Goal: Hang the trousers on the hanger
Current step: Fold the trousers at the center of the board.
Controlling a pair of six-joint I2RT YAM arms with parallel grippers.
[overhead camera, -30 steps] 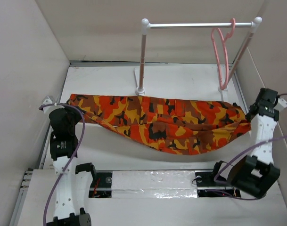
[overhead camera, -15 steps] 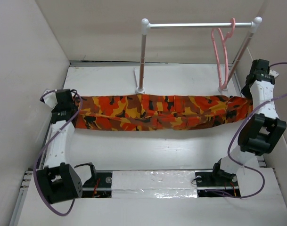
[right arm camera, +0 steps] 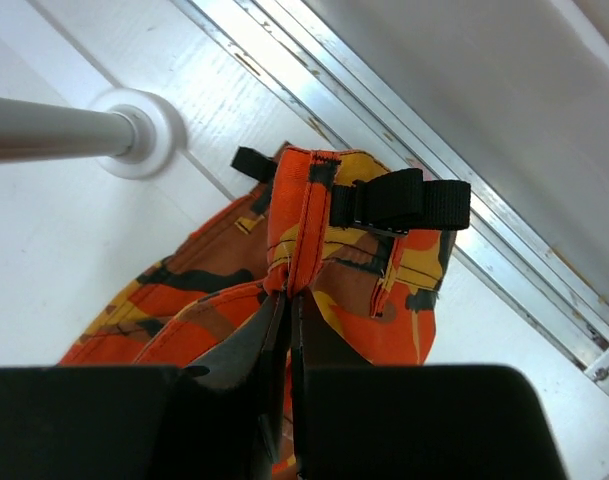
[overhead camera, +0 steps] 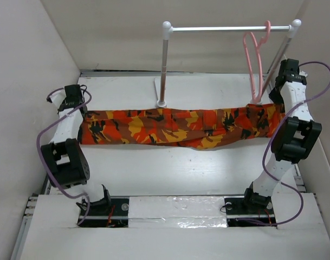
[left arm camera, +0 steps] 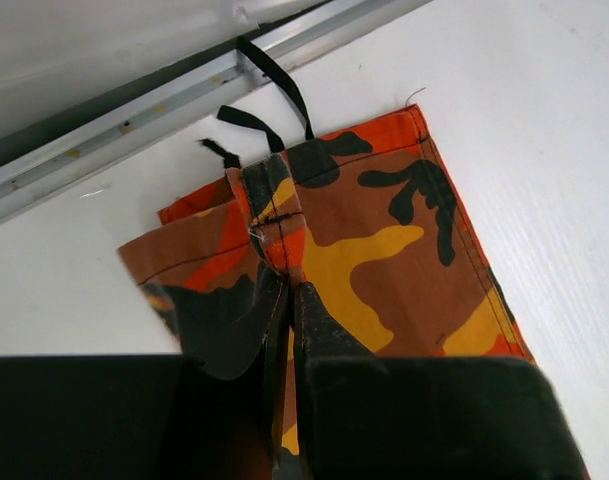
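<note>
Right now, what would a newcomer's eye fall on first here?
The bright camouflage trousers, stretched in a long band across the middle of the table, one end pinched by the left gripper and the other by the right gripper. Next, the pink hanger, hanging bare on the rail at back right.

One pair of trousers [overhead camera: 175,127], one pink hanger [overhead camera: 254,59], one rail [overhead camera: 230,28] on two posts [overhead camera: 163,65], two tools: left tool [left arm camera: 287,292], right tool [right arm camera: 287,300].

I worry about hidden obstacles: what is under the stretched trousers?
White table shows along both long edges of the trousers. The strip directly beneath the cloth is covered, so nothing there can be judged.
</note>
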